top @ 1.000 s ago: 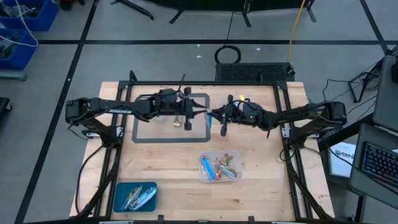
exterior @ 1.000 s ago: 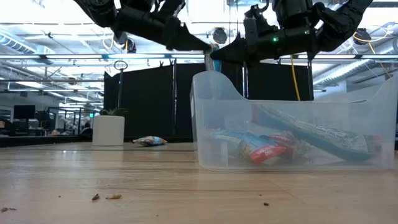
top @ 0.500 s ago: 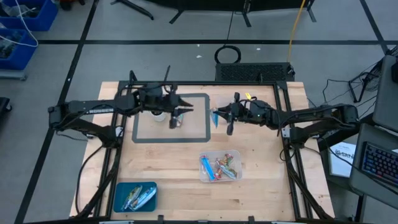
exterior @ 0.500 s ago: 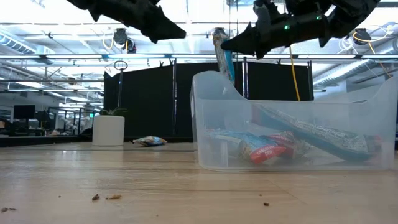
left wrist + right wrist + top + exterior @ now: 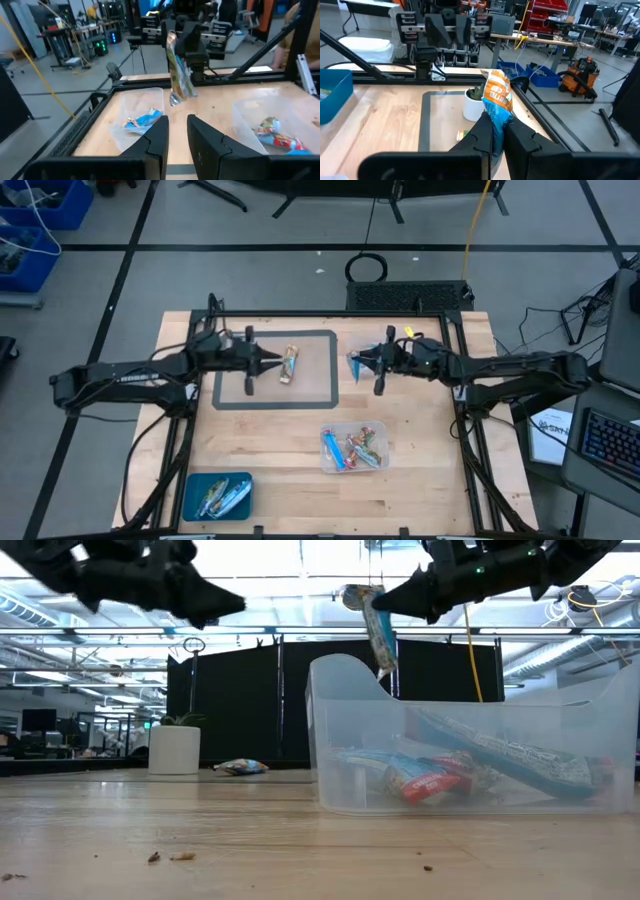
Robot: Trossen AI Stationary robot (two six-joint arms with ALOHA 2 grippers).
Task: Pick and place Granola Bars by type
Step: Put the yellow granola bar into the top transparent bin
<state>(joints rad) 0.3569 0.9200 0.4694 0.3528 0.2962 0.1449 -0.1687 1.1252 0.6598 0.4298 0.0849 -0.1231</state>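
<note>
My right gripper (image 5: 356,363) is shut on a blue-and-orange wrapped granola bar (image 5: 378,632), high above the table's middle, right of the grey-edged mat (image 5: 322,398). My left gripper (image 5: 278,363) hovers over the mat, pointing level at that bar. Its fingers (image 5: 160,142) stand a narrow gap apart with nothing between them. Another granola bar (image 5: 290,363) lies flat on the mat. Several bars lie in the clear bin (image 5: 384,432) toward the near edge, and more in the blue tray (image 5: 190,482) at the near left corner. My right gripper pinches the bar near its upper end (image 5: 498,119) between its two fingers. The fingers come level from the table's right side and lie across the bar. The bar hangs below them, slightly tilted, lifted clear of the table and the bin.
A small white cup with a plant (image 5: 175,750) stands on the mat near the lying bar. In the left wrist view a second clear container (image 5: 120,102) holds a blue-wrapped bar. Dark frame rails run along the table's left and right sides.
My left gripper has drawn back from the hanging bar toward the table's left edge. My right gripper has risen a little and moved slightly toward the right edge, keeping the bar, which now hangs free and tilted below it.
</note>
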